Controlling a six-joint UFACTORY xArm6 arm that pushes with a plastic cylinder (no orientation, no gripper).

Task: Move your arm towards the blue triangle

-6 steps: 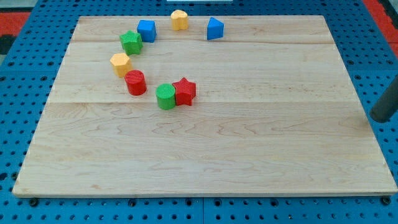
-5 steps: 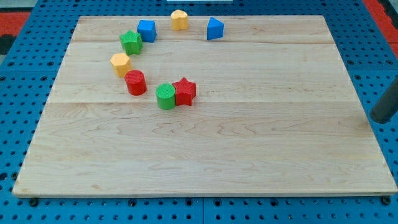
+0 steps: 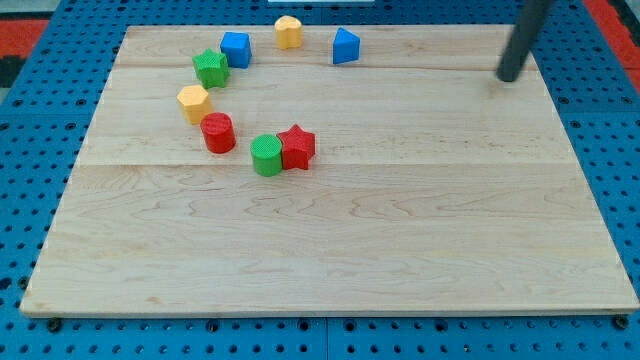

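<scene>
On the view's left half of the wooden board [image 3: 330,260], the blocks form a loose arc. Farthest left sits a yellow hexagon-like block [image 3: 193,101], with a green star-shaped block [image 3: 210,67] above it and a red cylinder [image 3: 217,132] just below and to its right. A blue cube [image 3: 236,48] sits just beside the green star, up and to the right — the two look nearly in contact, though I cannot tell if they touch. Lower down, a green cylinder [image 3: 266,155] and a red star [image 3: 297,146] press against each other side by side. Near the view's top edge a second yellow block [image 3: 288,31], rounded in shape, stands apart from its neighbours.

The blue triangle [image 3: 345,46] comes next, near the board's top edge, to the right of that yellow block and well clear of every other block.

Farther right — well apart from the blue triangle and slightly lower in the view — my tip [image 3: 508,76] is moving fast, low over the board near its top right corner, the dark rod slanting up and out of the view's top. It is a bare rod end, touching no block and holding nothing.

Blue pegboard [image 3: 30,200] surrounds the board.
</scene>
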